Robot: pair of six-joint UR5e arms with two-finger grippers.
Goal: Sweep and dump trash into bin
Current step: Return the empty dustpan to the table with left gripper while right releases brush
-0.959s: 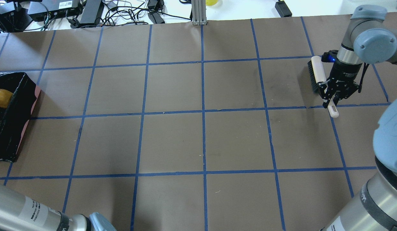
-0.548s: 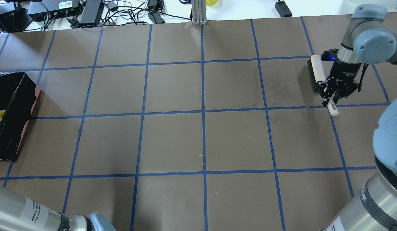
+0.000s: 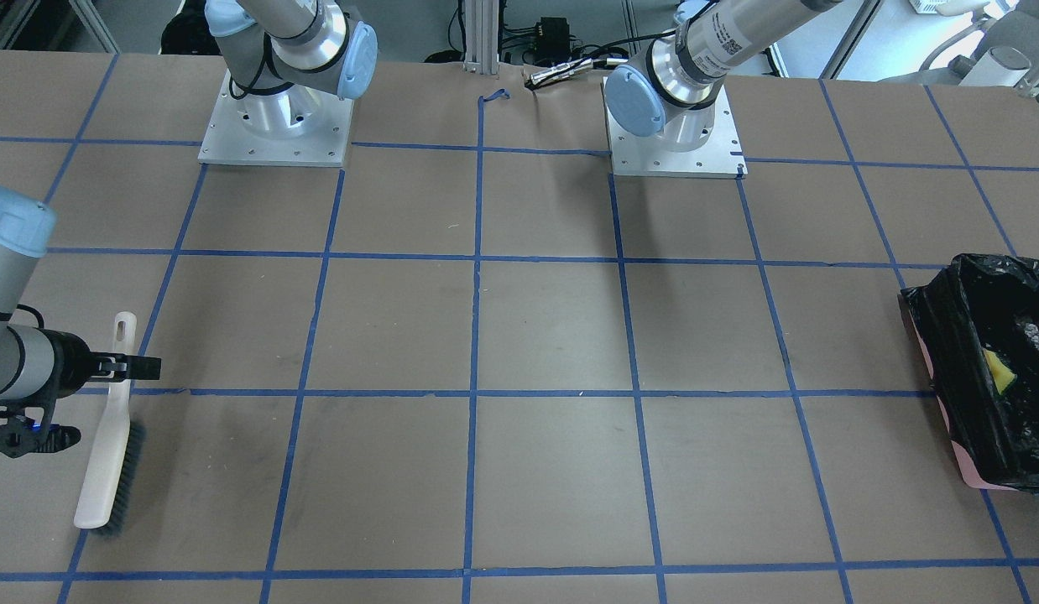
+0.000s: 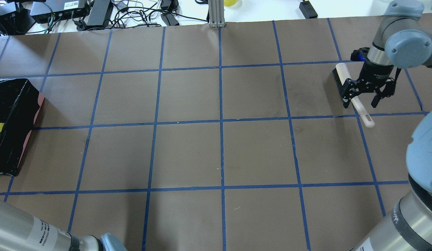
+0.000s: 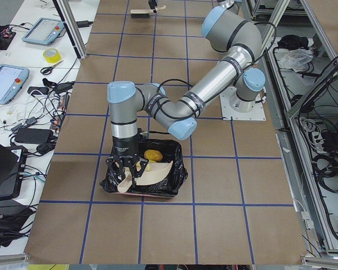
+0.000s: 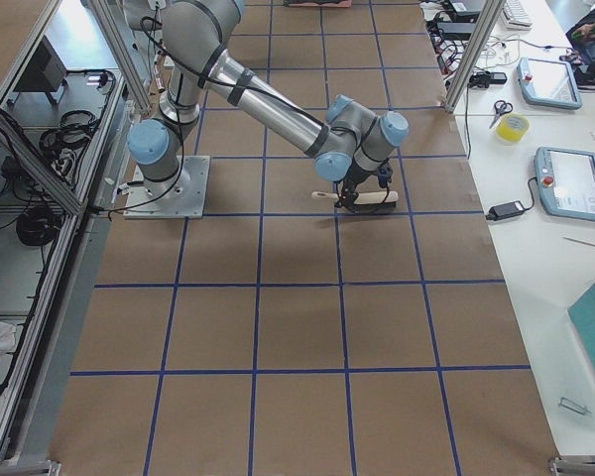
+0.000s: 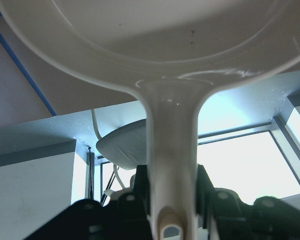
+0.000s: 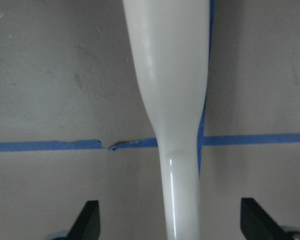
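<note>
The bin [image 4: 13,104], pink and lined with a black bag, stands at the table's left edge. It also shows in the front view [image 3: 947,352]. A green-yellow sponge wedge [image 3: 999,372] lies inside it, and so does a yellow-orange lump [image 5: 152,154]. The croissant piece is hidden. My left gripper [image 7: 172,200] is shut on the beige dustpan's handle [image 7: 170,150] and holds the dustpan [image 5: 152,173] tilted over the bin. My right gripper [image 4: 360,102] is open and straddles the handle of the brush [image 4: 343,78], which lies on the table at the far right.
The brush handle [image 8: 170,100] runs between my right gripper's spread fingers [image 8: 90,220] without touching them. Cables and power bricks [image 4: 97,14] lie beyond the table's far edge. An aluminium post [image 4: 216,14] stands at the far middle.
My right gripper has opened and let go of the brush, which now lies on the table, slightly turned. In the bin the orange lump has dropped from the overhead view and the sponge shows.
</note>
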